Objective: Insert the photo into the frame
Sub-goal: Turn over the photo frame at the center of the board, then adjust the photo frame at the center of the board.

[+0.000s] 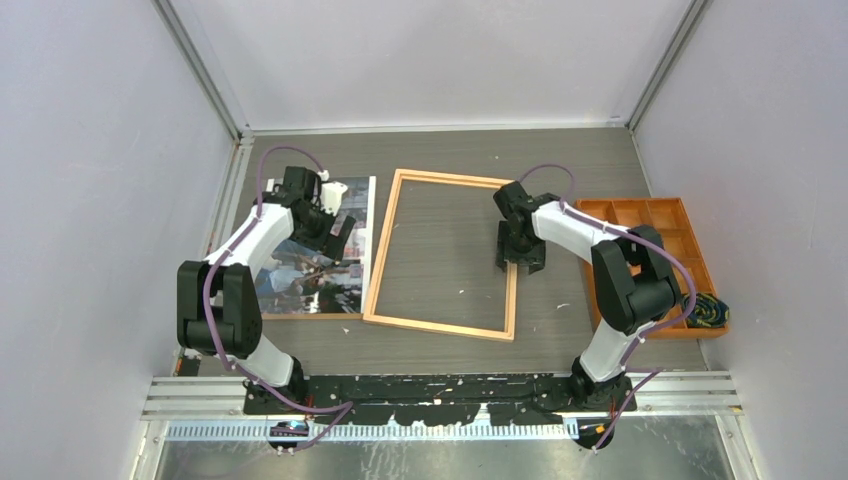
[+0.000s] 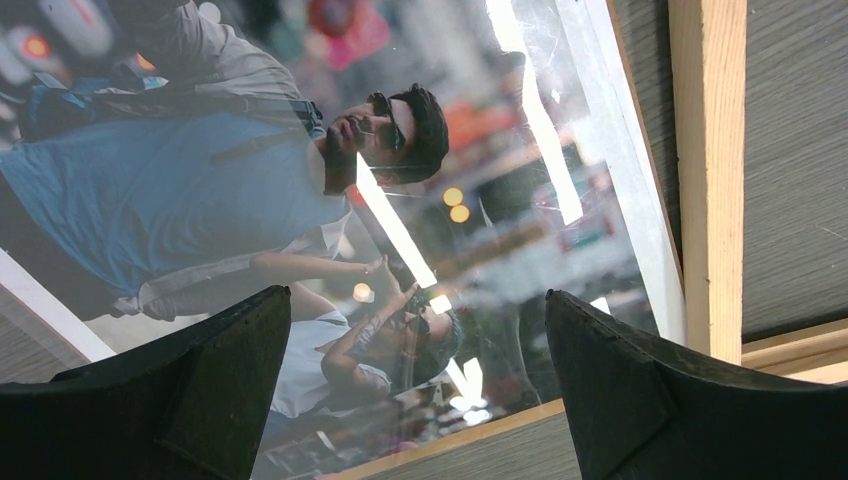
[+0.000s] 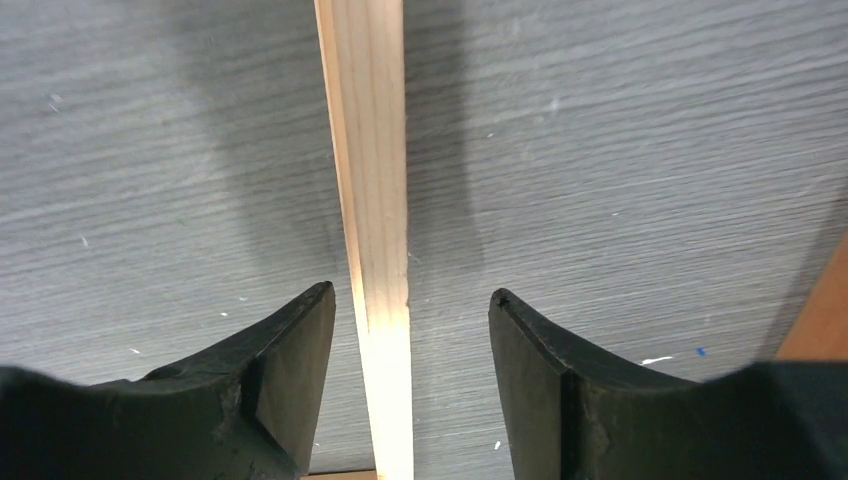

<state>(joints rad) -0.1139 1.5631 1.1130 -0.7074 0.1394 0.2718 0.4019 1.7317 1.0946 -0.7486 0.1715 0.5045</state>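
Trouble is likeliest at the photo point(image 1: 300, 275), which lies flat and picture-up on the table point(image 1: 445, 250) to the left of the frame point(image 1: 440, 326), its right edge just beside the frame's left rail. A glossy sheet with no raised edge gives fingers little to catch, so a closing pinch could skid across it, crease it, or shove it against the rail and knock the loose frame askew. Nothing holds the frame: the right gripper point(image 3: 410, 292) straddles its right rail, partly open, with a gap on each side of the wood, and any sideways drift there would drag it. From its base the left arm reaches forward with its wrist bent down. The left gripper point(image 2: 410, 300) hovers over the photo at full spread, holding nothing. On the right, the right arm curves inward, fingers pointing down at the rail.
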